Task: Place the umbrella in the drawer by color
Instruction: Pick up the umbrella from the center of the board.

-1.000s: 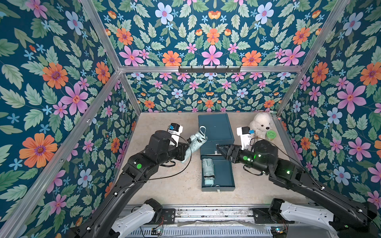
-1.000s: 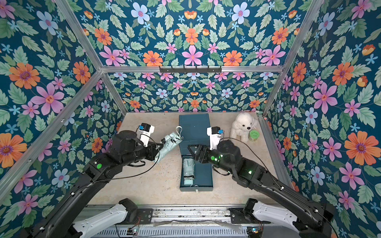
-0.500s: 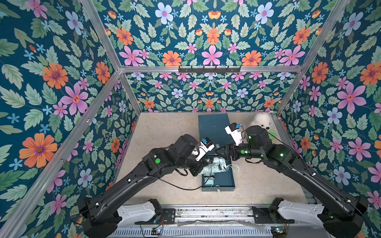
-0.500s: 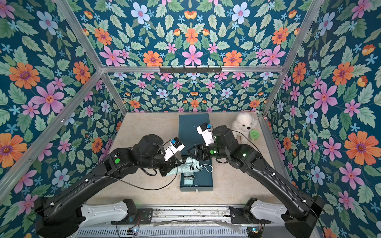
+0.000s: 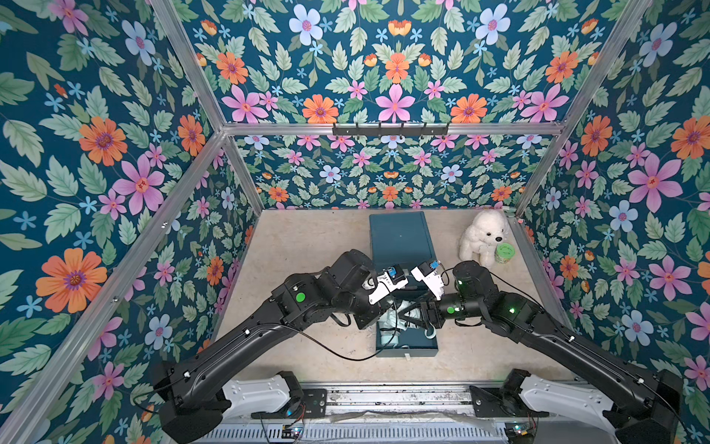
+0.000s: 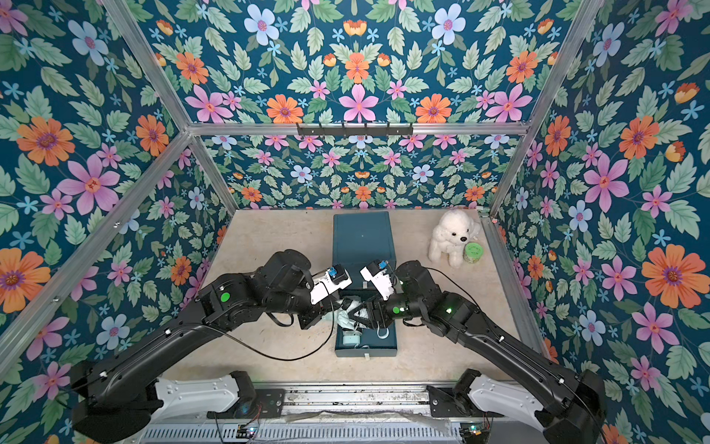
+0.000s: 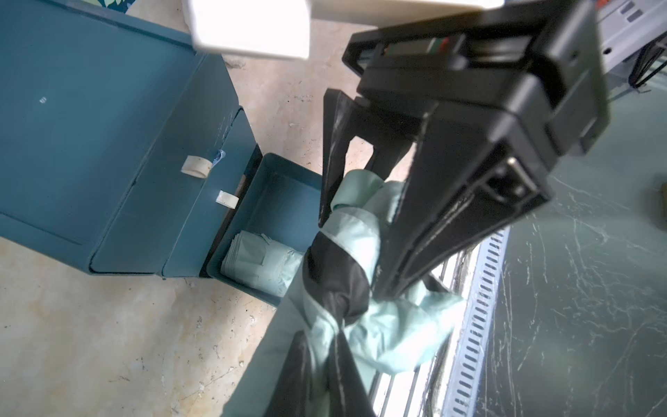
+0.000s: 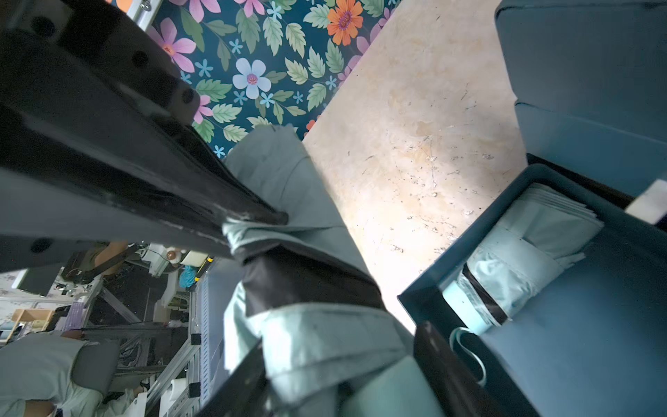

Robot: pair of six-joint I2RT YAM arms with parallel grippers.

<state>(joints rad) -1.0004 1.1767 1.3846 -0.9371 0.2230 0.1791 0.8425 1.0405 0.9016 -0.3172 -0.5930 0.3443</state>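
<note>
Umbrella (image 5: 390, 319) spans crosswise above drawer (image 5: 418, 341), handle toward right gripper (image 5: 409, 314)

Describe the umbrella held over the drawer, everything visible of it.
The held umbrella is folded: pale mint fabric, crumpled, with a black strip across its middle. It hangs off the table, above the open drawer. The left claw is shut on its bunched fabric. The right claw straddles it, though whether it grips yet is unclear. A second umbrella lies in the drawer below; contact between the two cannot be told.
</note>
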